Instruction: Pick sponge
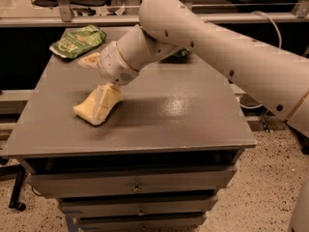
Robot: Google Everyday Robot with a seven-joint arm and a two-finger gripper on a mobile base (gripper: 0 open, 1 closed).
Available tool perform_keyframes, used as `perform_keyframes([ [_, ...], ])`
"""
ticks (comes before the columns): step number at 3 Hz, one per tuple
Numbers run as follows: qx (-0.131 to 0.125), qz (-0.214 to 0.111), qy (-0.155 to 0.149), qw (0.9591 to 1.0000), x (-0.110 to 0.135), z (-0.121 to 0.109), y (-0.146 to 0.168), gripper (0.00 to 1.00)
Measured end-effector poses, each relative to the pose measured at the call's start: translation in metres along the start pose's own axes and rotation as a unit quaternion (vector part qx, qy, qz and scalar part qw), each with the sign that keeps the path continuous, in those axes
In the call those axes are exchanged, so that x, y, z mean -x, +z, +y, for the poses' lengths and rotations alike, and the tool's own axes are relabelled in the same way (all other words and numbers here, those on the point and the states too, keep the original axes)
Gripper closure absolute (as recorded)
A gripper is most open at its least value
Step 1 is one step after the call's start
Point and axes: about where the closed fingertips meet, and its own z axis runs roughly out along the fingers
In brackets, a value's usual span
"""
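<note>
The pale yellow sponge [89,112] lies on the grey table top [169,110], left of its middle. My gripper [98,79] is just above and behind it, at the end of the white arm that reaches in from the right. The jaws stand open. The near cream finger [108,96] points down and overlaps the sponge's right end. The far finger [89,60] sticks out to the left, clear of the sponge. The sponge rests on the table and is not between the fingers.
A green snack bag [77,40] lies at the table's back left corner. Another green bag [181,54] shows partly behind the arm. The table has drawers [135,182] below, and a rail with glass runs behind it.
</note>
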Motion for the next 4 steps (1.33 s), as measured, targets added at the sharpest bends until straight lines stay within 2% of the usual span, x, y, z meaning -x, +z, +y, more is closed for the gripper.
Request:
perform_keyframes([
  [2,0.015,0.028,0.011,0.9994,-0.017,0.006,-0.016,0.0],
  [4,0.028,0.028,0.027,0.9988,-0.032,0.013,-0.008,0.0],
])
